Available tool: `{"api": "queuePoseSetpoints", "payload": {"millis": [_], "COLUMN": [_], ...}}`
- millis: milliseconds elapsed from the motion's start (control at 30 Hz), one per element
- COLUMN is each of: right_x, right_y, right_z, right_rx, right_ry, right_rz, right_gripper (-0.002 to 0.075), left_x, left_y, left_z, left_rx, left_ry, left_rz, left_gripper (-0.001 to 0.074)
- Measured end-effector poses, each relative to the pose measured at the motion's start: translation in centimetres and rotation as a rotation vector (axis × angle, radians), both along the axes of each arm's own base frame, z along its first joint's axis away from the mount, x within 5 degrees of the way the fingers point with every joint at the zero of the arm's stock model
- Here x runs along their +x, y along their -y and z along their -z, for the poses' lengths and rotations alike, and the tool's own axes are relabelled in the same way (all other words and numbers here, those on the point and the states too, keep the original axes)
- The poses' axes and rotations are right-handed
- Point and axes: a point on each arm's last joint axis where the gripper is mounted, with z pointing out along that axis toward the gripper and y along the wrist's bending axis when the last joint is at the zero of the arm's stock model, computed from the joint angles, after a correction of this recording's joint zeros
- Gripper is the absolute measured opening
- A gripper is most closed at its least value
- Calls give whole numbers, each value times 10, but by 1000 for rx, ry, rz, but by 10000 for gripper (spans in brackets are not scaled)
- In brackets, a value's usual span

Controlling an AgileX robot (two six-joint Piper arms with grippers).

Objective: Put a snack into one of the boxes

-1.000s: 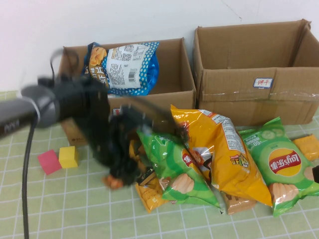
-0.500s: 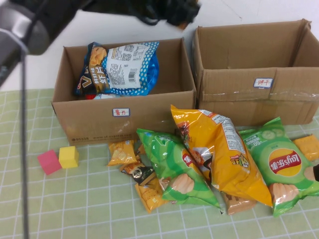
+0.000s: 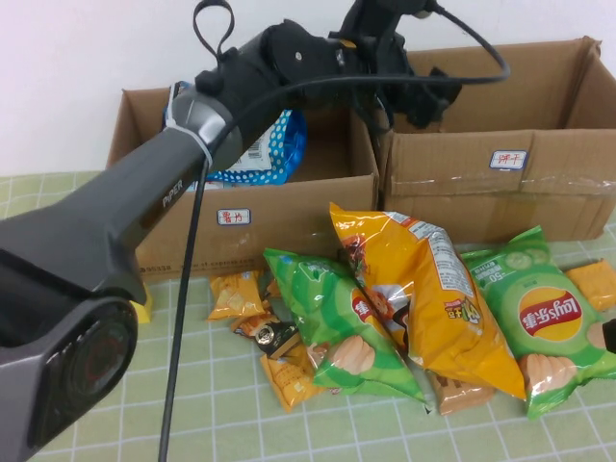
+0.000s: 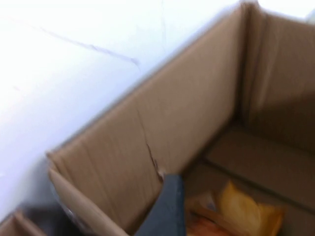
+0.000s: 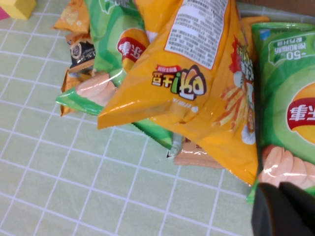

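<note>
Gaping brown corrugated boxes (image 3: pixel 462 183)

We see our left arm (image 3: pixel 144 207) as a dark grey tube with white "PIPER" lettering, a white tie, black looping cables and a black left gripper (image 3: pixel 423 101). Our right gripper (image 5: pixel 285 211) is black.

Two boxes at the back, snacks spread in front.
The left box (image 3: pixel 241 207) and the right box (image 3: pixel 500 183) are set side by side, touching, against the wall (image 3: pixel 87 58). The left gripper (image 3: pixel 423 101) is held over the right box's near-left corner, a small snack packet (image 4: pixel 236 211) seen at its fingers inside that box. A large bag (image 3: pixel 274 144) is propped in the left box. Chip bags (image 3: pixel 423 298) are piled on the table (image 3: pixel 192 423) before both boxes. The right gripper (image 5: pixel 285 211) is parked at the table's right edge.
</note>
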Motion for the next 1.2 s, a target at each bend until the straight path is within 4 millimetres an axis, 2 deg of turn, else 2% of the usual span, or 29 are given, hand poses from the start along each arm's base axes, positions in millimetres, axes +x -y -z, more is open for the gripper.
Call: {"api": "queuePoseSetpoints", "payload": {"millis": [100, 167, 300, 433, 500, 567, 667, 767, 867, 1033, 1200], "right_x": [0, 0, -3, -3, -5, -10, -21, -38, -56, -77, -85], "right_y": [0, 2, 9, 21, 25, 27, 30, 33, 37, 41, 43], "right_z": [1, 2, 8, 11, 9, 7, 6, 4, 0, 4, 21], "right_rx": [-9, -43, -153, -203, -205, -199, -196, -182, -153, -111, -95], "right_ry": [0, 5, -30, -83, -84, -73, -43, 20, 112, 247, 285], "right_rz": [-3, -12, -21, 130, 190, 221, 230, 236, 246, 265, 274], "right_gripper": [6, 6, 6, 6, 6, 6, 6, 6, 6, 6, 6], "left_x": [-8, -19, -43, -68, -79, -86, -99, -122, -151, -208, -266], "left_y": [-5, -12, -33, -65, -81, -99, -124, -146, -164, -186, -208], "left_z": [-8, -21, -48, -75, -84, -98, -122, -142, -152, -146, -123], "left_rx": [83, 162, 371, 613, 719, 773, 683, 602, 575, 478, 314], "left_ry": [-11, -38, -60, -107, -153, -162, -195, -213, -229, -229, -45], "left_rz": [20, 33, 49, -4, -62, -178, -354, -435, -465, -468, -457], "left_gripper": [631, 564, 359, 113, 48, 20, 6, 2, 0, 0, 0]}}
